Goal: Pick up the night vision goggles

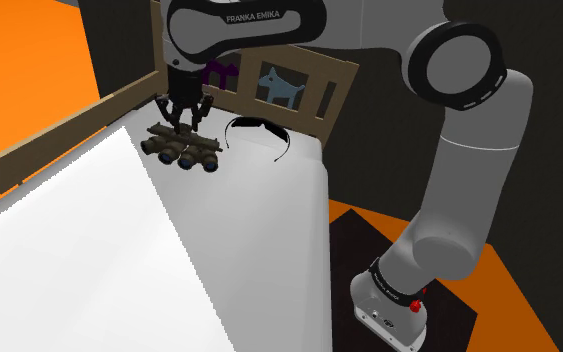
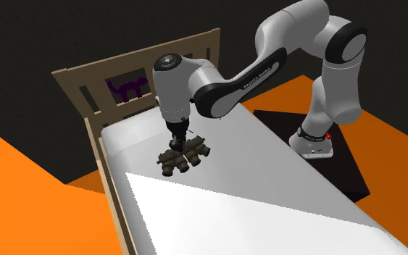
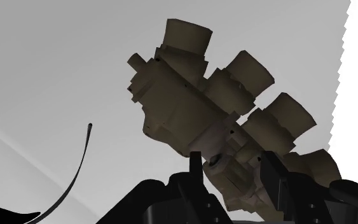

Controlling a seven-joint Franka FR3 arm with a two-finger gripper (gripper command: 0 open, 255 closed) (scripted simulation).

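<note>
The night vision goggles [image 1: 181,149] are a dark olive-brown cluster of several lens tubes, lying near the head end of the white bed [image 1: 119,250]. My black gripper [image 1: 182,125] comes straight down on their top. In the second exterior view the gripper [image 2: 180,143] stands over the goggles [image 2: 184,156]. In the wrist view the goggles [image 3: 203,95] stretch away from the gripper [image 3: 233,164]. Its two fingers [image 3: 196,167] clasp the goggles' near part between them. Whether the goggles rest on the bed or hang just above it is unclear.
A wooden headboard [image 1: 314,70] with a blue-grey dog cutout [image 1: 281,88] and a purple cat cutout [image 2: 126,88] stands just behind the goggles. A pair of black sunglasses [image 1: 259,135] lies beside them. A wooden side rail [image 1: 59,135] runs along the bed. Orange floor surrounds it.
</note>
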